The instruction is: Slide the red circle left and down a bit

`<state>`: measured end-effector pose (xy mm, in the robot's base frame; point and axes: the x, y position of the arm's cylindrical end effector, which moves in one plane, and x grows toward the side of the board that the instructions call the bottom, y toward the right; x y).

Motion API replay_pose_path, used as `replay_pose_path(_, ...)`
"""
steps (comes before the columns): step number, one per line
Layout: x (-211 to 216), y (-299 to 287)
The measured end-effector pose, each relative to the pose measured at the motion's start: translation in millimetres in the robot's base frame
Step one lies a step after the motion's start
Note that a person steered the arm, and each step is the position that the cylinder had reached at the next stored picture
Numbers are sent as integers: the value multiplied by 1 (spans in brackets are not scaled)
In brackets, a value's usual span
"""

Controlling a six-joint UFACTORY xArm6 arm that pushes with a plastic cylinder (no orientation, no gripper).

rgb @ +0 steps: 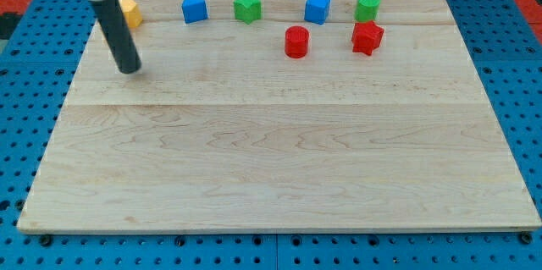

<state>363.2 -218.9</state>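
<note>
The red circle (pixel 296 41) stands on the wooden board (pixel 279 160) near the view's top, right of centre. My tip (pixel 129 70) rests on the board at the upper left, far to the left of the red circle and just below a yellow block (pixel 129 12) that the rod partly hides. A red star-shaped block (pixel 367 38) lies to the right of the red circle.
Along the top edge lie a blue block (pixel 194 8), a green star-shaped block (pixel 246 6), a blue cube (pixel 318 7) and a green circle (pixel 367 6). A blue pegboard (pixel 517 67) surrounds the board.
</note>
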Motion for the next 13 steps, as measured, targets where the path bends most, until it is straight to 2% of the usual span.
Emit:
replay_pose_path(1,-40,-12)
replay_pose_path(2,-45,-10)
replay_pose_path(3,-74,-6)
replay_pose_path(4,-54,35)
replay_pose_path(6,-51,69)
replay_pose_path(11,-54,73)
replay_pose_path(13,-53,140)
